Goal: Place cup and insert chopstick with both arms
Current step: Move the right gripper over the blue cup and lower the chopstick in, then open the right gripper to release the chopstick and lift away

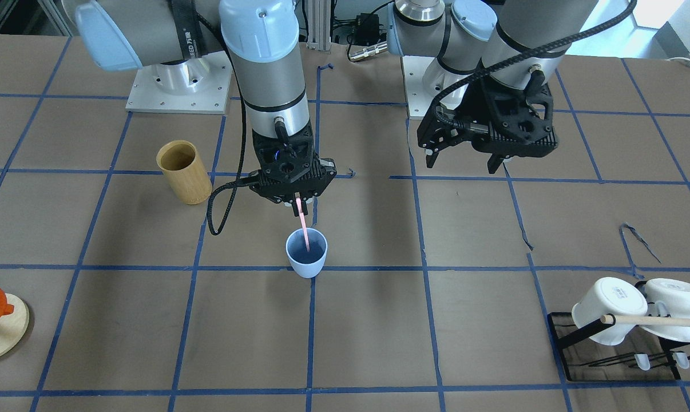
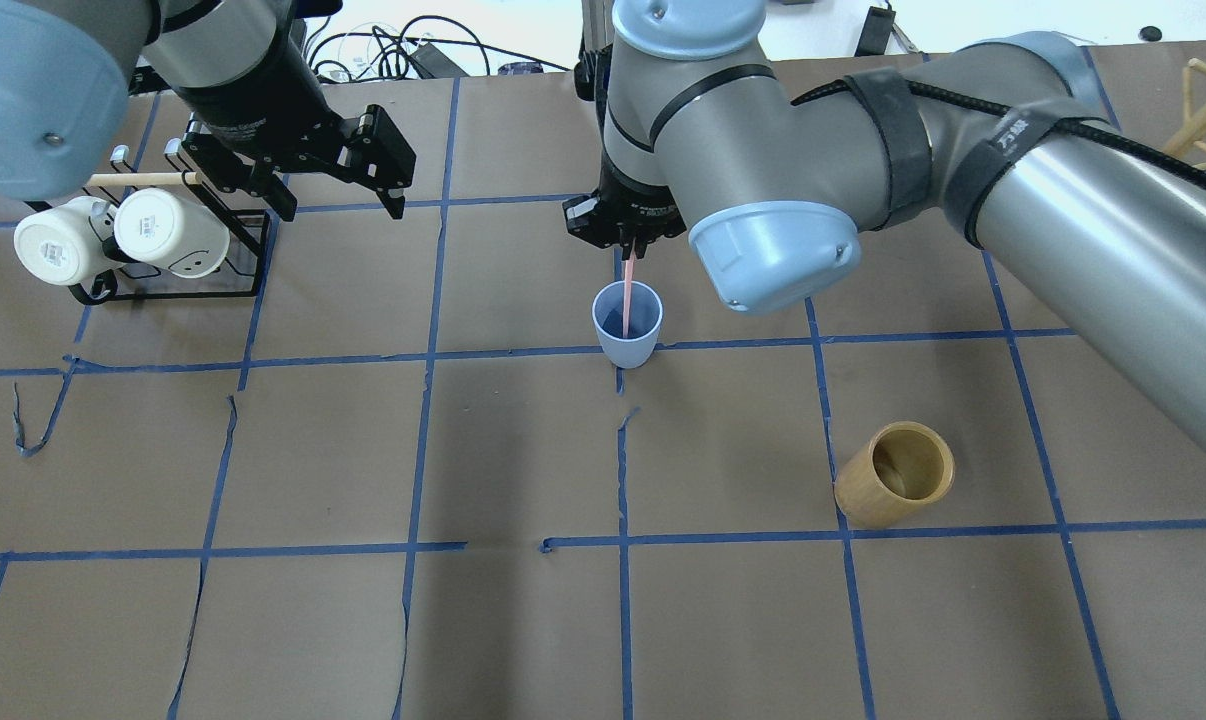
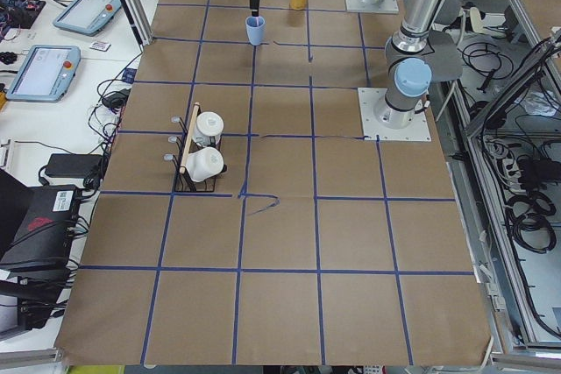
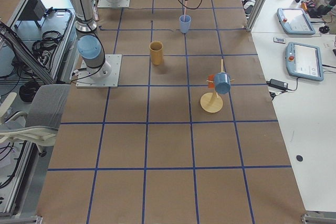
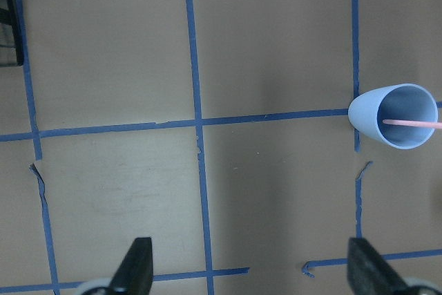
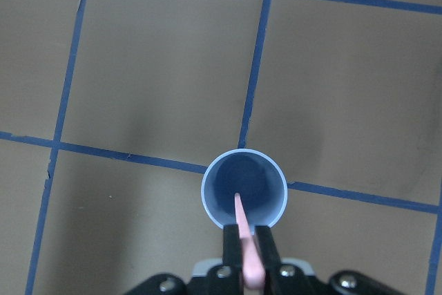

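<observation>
Cup (image 2: 626, 325) stood upright on the surface (image 2: 523, 460), right on a tape-line crossing, mouth up so the stick could drop straight in. Right tool (image 1: 300, 201) hung directly above it, clenched on the top end of the chopstick (image 1: 305, 233) and pointing it down. The lower end was already inside the cup, tip near the bottom as far as the right wrist view showed. Gripping at the very top made sense, since it keeps the fingers clear of the rim. Left tool (image 5: 252, 272) was released, jaws wide, holding nothing, up high at about 10 o'clock from the cup in the overhead view, probably to give the right arm room. Bamboo holder (image 2: 895, 487) sat at 4 o'clock, white mugs (image 2: 168, 232) at 9 o'clock, both well apart. My read: insert nearly done, only the let-go left. The stick would likely lean on the rim and could tip a light cup.
</observation>
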Robot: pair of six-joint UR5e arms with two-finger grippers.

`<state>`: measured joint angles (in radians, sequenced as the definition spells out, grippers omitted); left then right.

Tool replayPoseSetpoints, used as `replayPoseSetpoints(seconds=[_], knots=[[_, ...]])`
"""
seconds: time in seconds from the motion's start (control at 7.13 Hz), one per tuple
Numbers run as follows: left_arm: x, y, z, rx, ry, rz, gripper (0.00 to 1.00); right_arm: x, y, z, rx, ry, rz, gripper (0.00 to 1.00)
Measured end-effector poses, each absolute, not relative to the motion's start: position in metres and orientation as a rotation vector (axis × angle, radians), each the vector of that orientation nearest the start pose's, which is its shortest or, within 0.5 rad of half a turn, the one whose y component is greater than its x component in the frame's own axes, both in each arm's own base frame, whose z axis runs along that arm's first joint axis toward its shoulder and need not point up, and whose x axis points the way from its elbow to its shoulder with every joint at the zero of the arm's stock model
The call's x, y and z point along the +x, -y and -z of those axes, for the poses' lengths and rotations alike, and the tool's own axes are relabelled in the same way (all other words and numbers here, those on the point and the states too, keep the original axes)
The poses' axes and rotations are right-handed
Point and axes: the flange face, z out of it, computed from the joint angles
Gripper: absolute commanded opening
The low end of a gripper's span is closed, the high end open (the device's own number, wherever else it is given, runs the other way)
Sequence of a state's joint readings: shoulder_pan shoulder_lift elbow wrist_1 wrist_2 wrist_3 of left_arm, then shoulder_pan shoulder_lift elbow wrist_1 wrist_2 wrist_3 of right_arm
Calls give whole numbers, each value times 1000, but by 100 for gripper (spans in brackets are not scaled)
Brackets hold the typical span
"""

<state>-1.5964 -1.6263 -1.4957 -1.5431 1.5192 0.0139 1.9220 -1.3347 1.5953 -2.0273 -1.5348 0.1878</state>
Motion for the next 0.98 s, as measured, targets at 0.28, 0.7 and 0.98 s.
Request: replayPoseSetpoints(seconds=[0.28,0.7,0.98], knots=[[-145,496,-527,44,-3187,102,100,334,517,-380,-257,-3056,245,35],[-144,500,-534,30,-3217,134,100,334,521,-382,-252,-3053,253,77],[-143,507,-528,33,-3209,197,100,331,535,-419,-235,-3037,319,91]])
